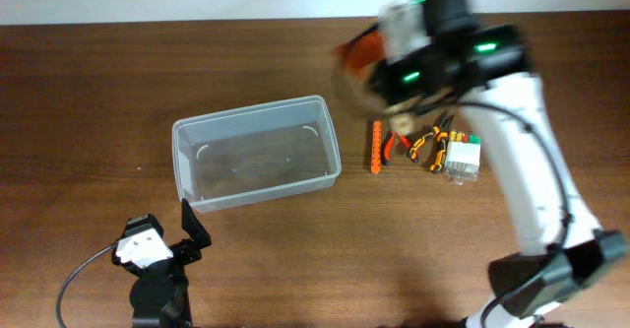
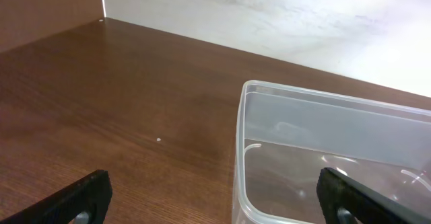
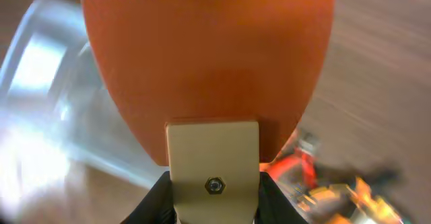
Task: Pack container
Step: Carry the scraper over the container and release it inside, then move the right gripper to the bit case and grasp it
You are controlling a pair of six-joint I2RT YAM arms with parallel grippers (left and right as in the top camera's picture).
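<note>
The container, a large clear plastic bin with a thick rim, stands left of centre on the wooden table; it holds nothing. My right gripper is above the table just right of the bin, shut on a tool with a wide orange blade and a tan handle; the view is blurred by motion. The bin shows at the left in the right wrist view. My left gripper is open and empty near the bin's front left corner.
Right of the bin lie an orange bar, red-handled pliers, orange-and-black pliers and a small clear box with colourful contents. The table's far edge meets a white wall.
</note>
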